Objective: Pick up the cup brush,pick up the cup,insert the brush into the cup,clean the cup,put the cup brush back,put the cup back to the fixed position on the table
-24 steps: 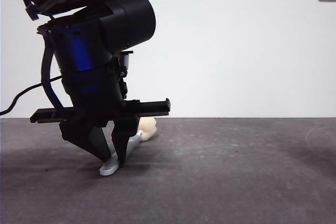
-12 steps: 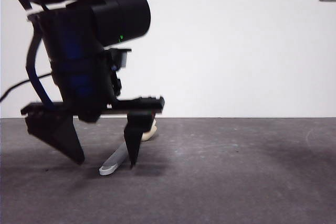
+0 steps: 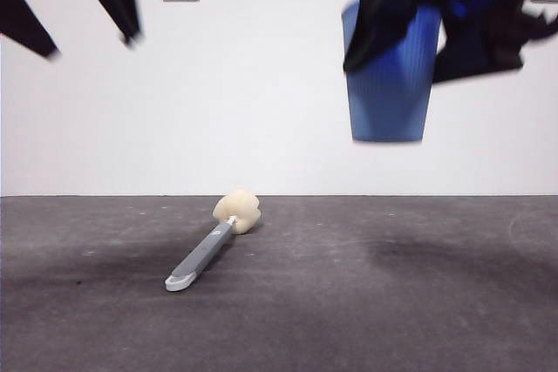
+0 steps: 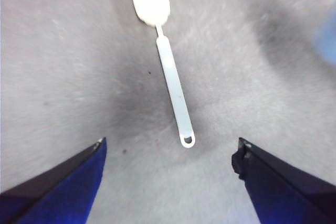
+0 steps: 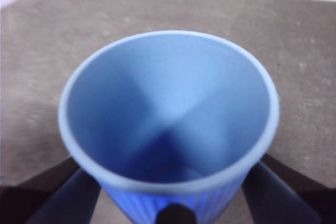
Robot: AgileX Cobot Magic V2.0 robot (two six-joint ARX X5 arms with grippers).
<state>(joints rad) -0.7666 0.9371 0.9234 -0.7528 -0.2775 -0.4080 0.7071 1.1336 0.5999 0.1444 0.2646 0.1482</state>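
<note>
White wall behind, our left hand (image 4: pixel 168 156) has lifted away open, leaving the cup brush (image 3: pixel 209 246) flat on the worktop (image 3: pixel 392 302); our right hand (image 3: pixel 436 19) grips the cup (image 3: pixel 390 93) aloft, so only the cup's return remains.

The left gripper (image 4: pixel 168 156) hangs high with jaws spread wide, while the right gripper (image 3: pixel 418 32) is raised and clamped.
</note>
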